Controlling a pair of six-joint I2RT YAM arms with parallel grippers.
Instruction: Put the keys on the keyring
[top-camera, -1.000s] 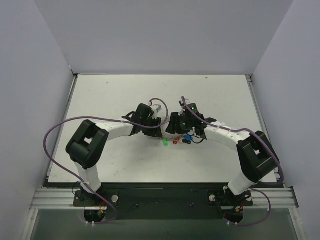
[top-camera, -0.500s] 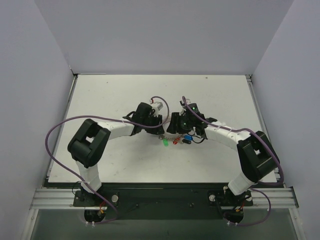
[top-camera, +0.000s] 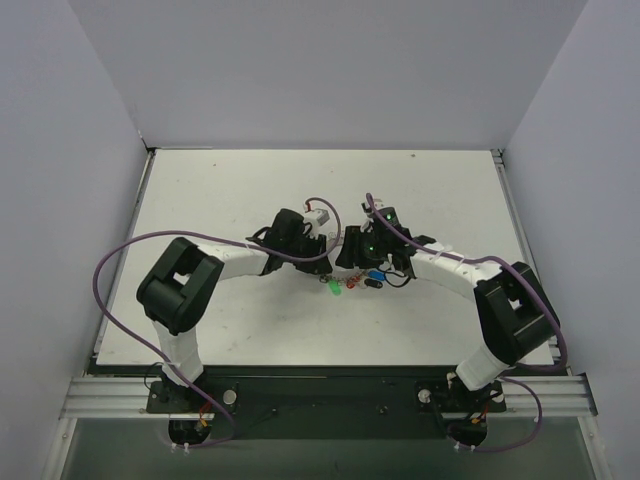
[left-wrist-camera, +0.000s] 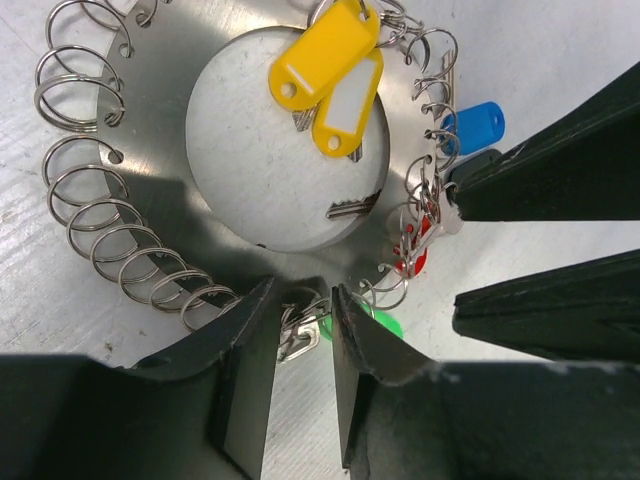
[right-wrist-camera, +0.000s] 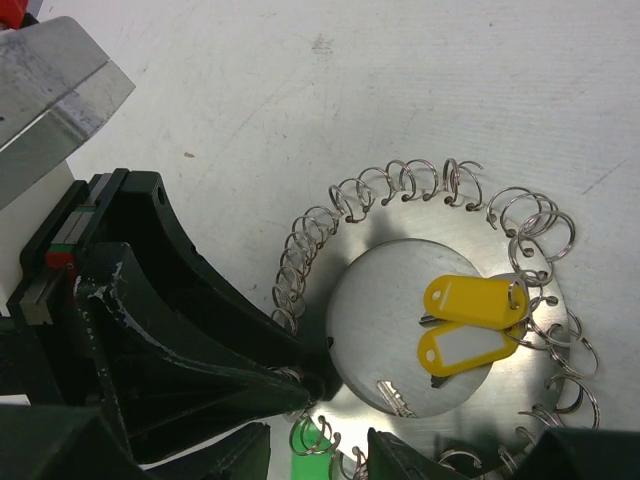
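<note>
**Both of your grippers meet at the keyring (left-wrist-camera: 175, 60), which lies flat on the table (top-camera: 220, 200) between them.**

Your left gripper (left-wrist-camera: 300, 300) has its jaws partly open at the ring's rim, with a small wire loop showing in the gap between them. Your right gripper (left-wrist-camera: 455, 245) has its jaws apart, straddling the rim at the red key (left-wrist-camera: 410, 255); you cannot tell whether they touch it. Small wire loops line the band. 2 yellow keys (left-wrist-camera: 325, 55) lie over the hollow centre. The blue key (left-wrist-camera: 475, 125) sits outside the rim, and the green key (left-wrist-camera: 385, 325) lies just beside your left fingers.
</note>
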